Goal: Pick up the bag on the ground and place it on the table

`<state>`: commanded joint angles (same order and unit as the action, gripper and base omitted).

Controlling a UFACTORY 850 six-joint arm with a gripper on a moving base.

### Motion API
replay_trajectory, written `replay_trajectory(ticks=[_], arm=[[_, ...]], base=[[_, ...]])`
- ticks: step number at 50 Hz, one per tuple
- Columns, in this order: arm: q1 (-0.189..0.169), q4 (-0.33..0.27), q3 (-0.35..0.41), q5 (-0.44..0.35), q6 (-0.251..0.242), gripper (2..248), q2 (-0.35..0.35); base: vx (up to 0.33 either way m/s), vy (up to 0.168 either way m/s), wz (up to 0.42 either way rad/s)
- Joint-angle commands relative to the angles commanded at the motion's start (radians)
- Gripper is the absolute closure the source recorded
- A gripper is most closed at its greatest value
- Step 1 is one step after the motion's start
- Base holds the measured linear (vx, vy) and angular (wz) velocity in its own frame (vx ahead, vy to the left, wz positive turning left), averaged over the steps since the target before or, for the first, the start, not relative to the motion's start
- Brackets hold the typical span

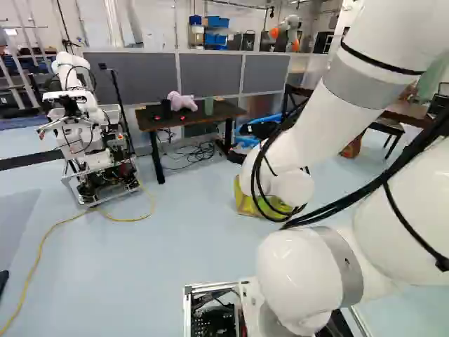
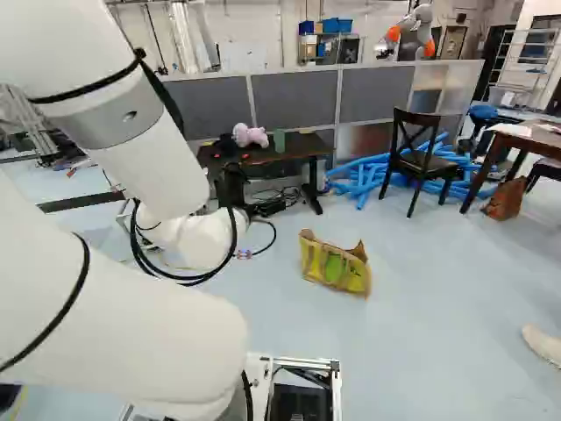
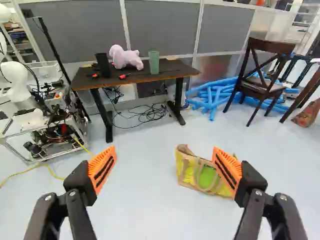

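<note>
Fingers spread wide, nothing between the pads. Yellow-and-tan bag is on the floor ahead of them, toward the right finger, which hides part of it; green patch on its side. Desk is farther out and left of the bag, dark top, carrying a black cup, pink plush toy, green cup and a small red-and-black tool. Loose black cables on the floor by its legs. Right of the desk: pile of blue tubes, dark chair just in front. Another robot left of the desk, gray partition behind.
</note>
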<state>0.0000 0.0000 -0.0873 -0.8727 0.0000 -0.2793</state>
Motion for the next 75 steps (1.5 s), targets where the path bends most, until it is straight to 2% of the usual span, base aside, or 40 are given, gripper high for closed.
replay_trajectory(ticks=[75], arm=[[0.0, 0.0, 0.0, 0.0, 0.0, 3, 0.0]], base=[[0.007, 0.001, 0.006]])
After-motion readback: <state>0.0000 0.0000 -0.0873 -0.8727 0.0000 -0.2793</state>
